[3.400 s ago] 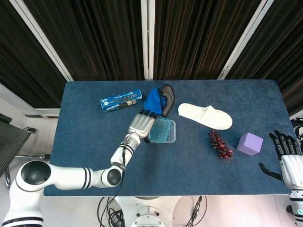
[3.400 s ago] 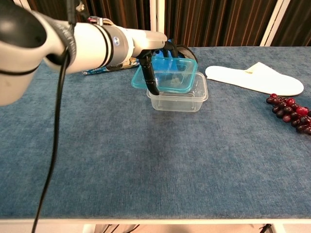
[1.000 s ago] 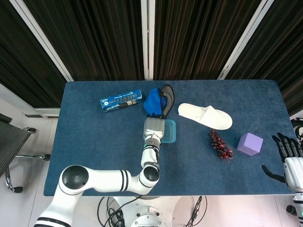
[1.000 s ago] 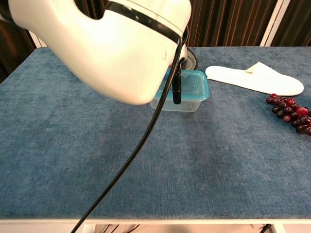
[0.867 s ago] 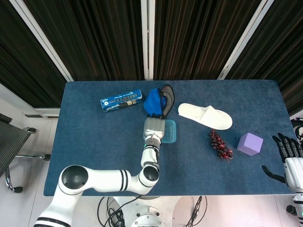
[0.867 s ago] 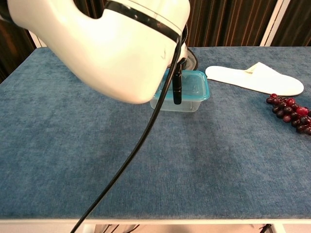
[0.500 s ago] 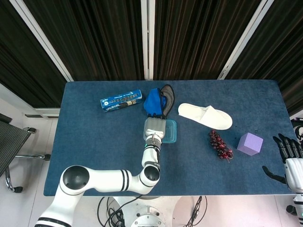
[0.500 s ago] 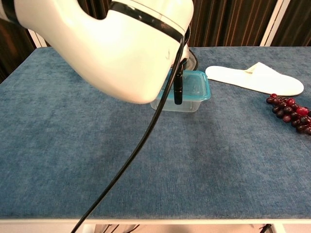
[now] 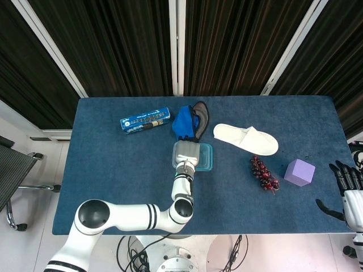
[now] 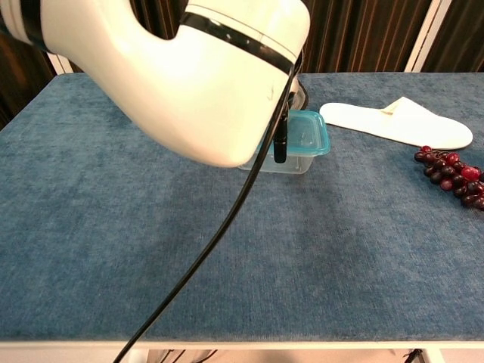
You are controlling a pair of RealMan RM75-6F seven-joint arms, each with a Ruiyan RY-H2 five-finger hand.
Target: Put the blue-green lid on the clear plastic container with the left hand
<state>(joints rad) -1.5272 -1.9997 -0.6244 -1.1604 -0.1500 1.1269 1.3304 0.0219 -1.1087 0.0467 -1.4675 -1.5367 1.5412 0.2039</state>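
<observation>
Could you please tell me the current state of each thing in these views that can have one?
blue-green lid: lying on top of the container, level.
clear plastic container: upright on the table, covered by the lid.
left hand: resting on the lid's left part; how the fingers lie is hidden.
right hand: off the table's right edge, fingers apart, holding nothing.
white slipper: lying flat.

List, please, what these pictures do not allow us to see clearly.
- Left hand: the fingers are not distinguishable from above; in the chest view the arm hides them.
- Blue-green lid: left part hidden by that arm, so full seating is uncertain.
- Right hand: cut by the frame edge.
</observation>
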